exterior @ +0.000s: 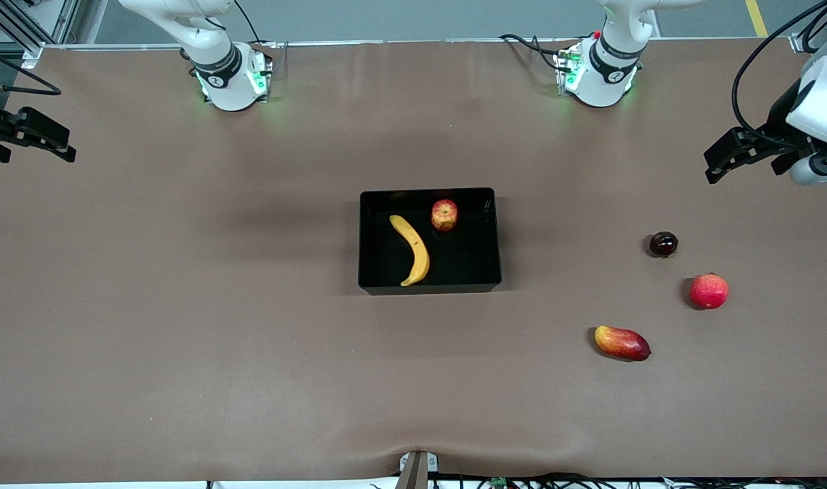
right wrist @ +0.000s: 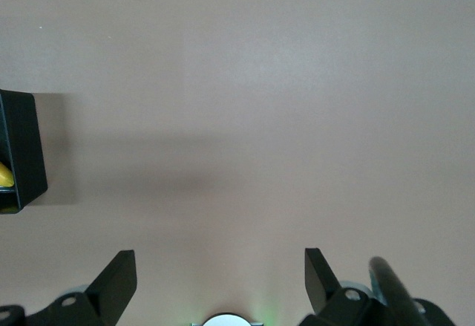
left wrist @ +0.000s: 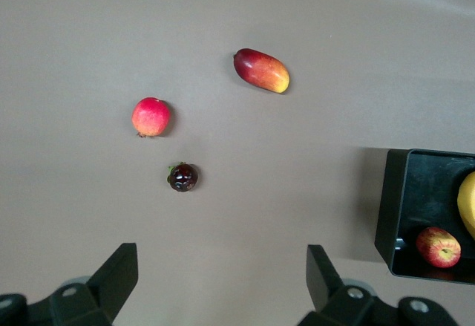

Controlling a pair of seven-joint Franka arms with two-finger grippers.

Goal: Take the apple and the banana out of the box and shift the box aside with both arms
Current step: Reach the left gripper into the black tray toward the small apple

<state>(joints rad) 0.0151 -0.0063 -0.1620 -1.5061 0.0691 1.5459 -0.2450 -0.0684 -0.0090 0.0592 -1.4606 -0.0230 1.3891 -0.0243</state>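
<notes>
The black box (exterior: 430, 288) sits at the table's middle. The yellow banana (exterior: 413, 251) and the small red apple (exterior: 444, 214) lie inside it, the apple farther from the front camera. My left gripper (exterior: 746, 170) is open and empty, up in the air over the left arm's end of the table. In its wrist view the gripper (left wrist: 223, 266) shows open over three loose fruits on the table, with the box (left wrist: 393, 214), apple (left wrist: 438, 246) and banana (left wrist: 467, 203) at the edge. My right gripper (exterior: 38, 155) is open and empty over the right arm's end; in its wrist view (right wrist: 220, 270) only the box corner (right wrist: 18, 151) shows.
Three loose fruits lie on the brown table toward the left arm's end: a dark round fruit (exterior: 663, 244), a red round fruit (exterior: 709, 291) and an oblong red-yellow fruit (exterior: 622, 342), nearest the front camera. They also show in the left wrist view.
</notes>
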